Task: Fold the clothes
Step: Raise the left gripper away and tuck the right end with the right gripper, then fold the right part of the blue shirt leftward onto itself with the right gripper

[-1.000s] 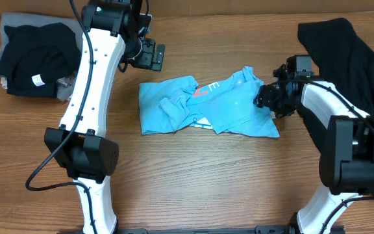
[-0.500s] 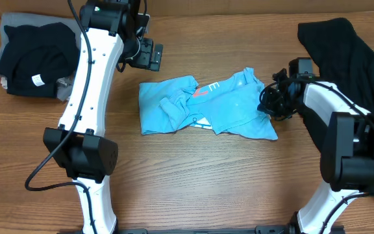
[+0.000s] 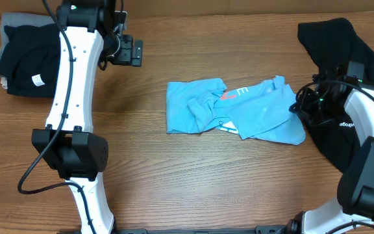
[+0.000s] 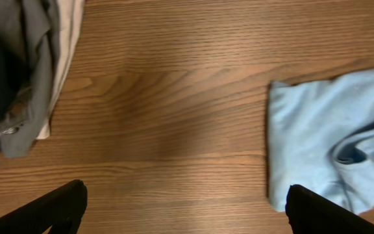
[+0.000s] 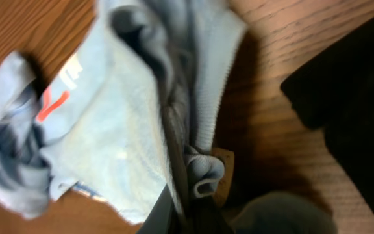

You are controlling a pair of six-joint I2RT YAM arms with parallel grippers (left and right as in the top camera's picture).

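The clothes, a crumpled sky-blue T-shirt [image 3: 232, 107] with white letters and a red-orange mark, lie in the middle of the table. My right gripper [image 3: 299, 106] is at the shirt's right edge and shut on it. The right wrist view shows the shirt [image 5: 128, 110] with a ribbed fold pinched in the gripper [image 5: 197, 195]. My left gripper [image 3: 130, 52] hovers open over bare wood, up and left of the shirt. In the left wrist view the gripper [image 4: 187, 211] holds nothing, and the shirt's left edge [image 4: 330, 136] lies by the right fingertip [image 4: 323, 211].
A large black T-shirt [image 3: 349, 52] lies heaped at the right, under and behind my right arm; it also shows in the right wrist view [image 5: 349, 97]. A pile of folded black, grey and beige garments [image 3: 31, 55] sits at the far left, its edge [image 4: 24, 65] near the left gripper.
The right gripper has shut on the shirt's right edge and dragged the whole shirt to the right. The left arm has swung to the left, away from the shirt.
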